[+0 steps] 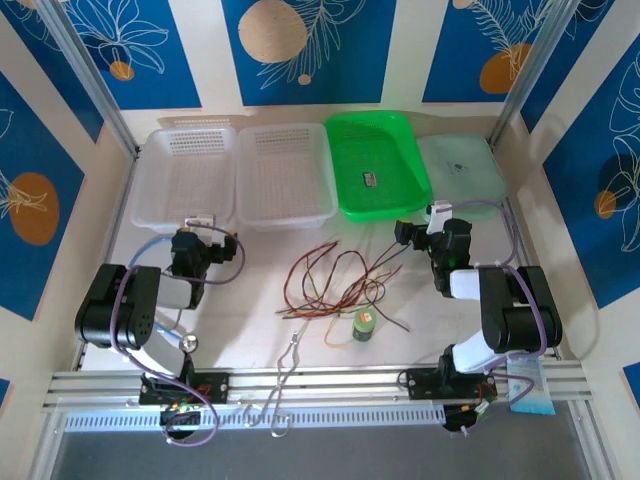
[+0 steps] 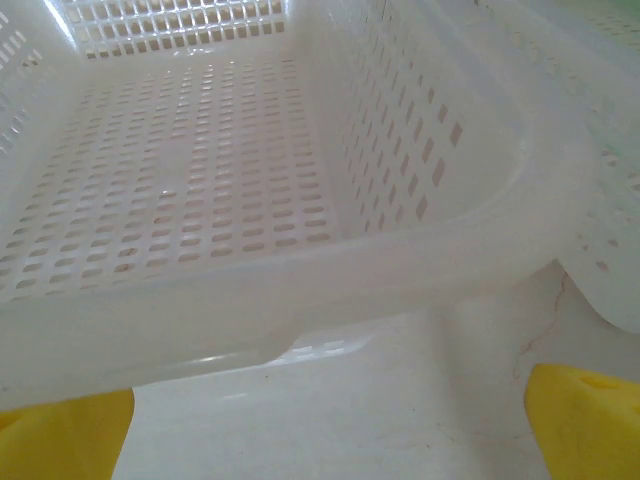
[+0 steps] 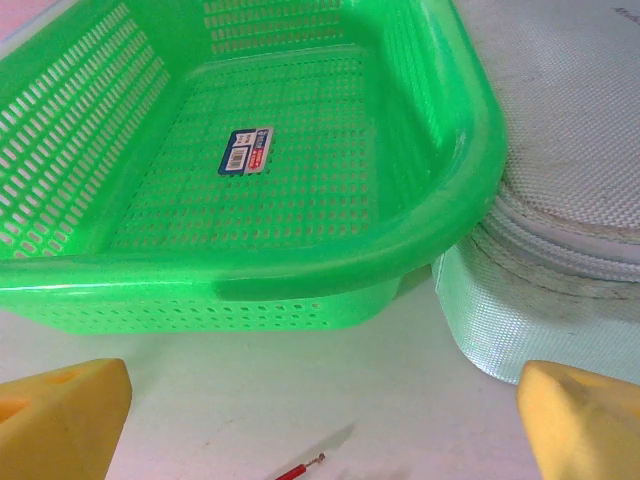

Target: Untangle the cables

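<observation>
The cables (image 1: 335, 280) are lying knotted just in front of the green basket (image 1: 385, 208) while the left gripper (image 2: 322, 430) and right gripper (image 3: 322, 415) are hovering spread wide and empty, so untangling is seemingly only beginning, needing a pinch on one loose end.
</observation>
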Available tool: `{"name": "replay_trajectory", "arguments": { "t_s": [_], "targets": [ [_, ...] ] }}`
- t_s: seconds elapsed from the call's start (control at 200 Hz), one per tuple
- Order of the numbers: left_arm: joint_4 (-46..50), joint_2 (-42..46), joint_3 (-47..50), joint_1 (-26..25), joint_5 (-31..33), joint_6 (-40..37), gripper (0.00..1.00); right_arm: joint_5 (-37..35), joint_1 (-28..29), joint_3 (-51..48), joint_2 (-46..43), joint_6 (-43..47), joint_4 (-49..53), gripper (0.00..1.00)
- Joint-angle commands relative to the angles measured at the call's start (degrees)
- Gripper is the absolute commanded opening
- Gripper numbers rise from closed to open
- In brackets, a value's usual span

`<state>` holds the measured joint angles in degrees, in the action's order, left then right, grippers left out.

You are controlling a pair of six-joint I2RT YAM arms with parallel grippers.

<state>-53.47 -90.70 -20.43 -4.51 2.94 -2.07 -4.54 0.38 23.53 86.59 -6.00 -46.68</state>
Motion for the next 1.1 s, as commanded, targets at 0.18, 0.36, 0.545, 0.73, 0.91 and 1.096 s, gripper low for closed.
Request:
{"name": "replay_trajectory", "arguments": {
  "t_s": [0.18, 0.36, 0.545, 0.73, 0.91, 1.096],
  "targets": [
    [0.12, 1.18, -1.27, 0.56, -1.36, -1.10, 1.00, -0.91, -0.21, 0.33, 0.60, 0.30, 0.17, 0.99],
    [0.21, 1.14, -1.28, 0.56, -1.36, -1.10, 1.00, -0.91, -0.21, 0.36, 0.60, 0.29, 0.16, 0.99],
    [0.43, 1.12, -1.42, 0.56, -1.36, -1.08, 1.00, -0.91, -0.21, 0.35, 0.60, 0.31, 0.10, 0.99],
    [0.31, 1.16, -1.37, 0.58, -0.94, -0.99, 1.00, -0.92, -0.21, 0.32, 0.56, 0.29, 0.21, 0.99],
    [-0.12, 1.13, -1.11, 0.56, 0.49, -0.57, 1.00, -0.91, -0.28, 0.38, 0.60, 0.30, 0.21, 0.99],
    [-4.05, 2.08, 1.11, 0.32, 1.90, -0.30, 1.00, -0.67, -0.21, 0.18, 0.24, 0.33, -0.18, 0.99]
  ]
}}
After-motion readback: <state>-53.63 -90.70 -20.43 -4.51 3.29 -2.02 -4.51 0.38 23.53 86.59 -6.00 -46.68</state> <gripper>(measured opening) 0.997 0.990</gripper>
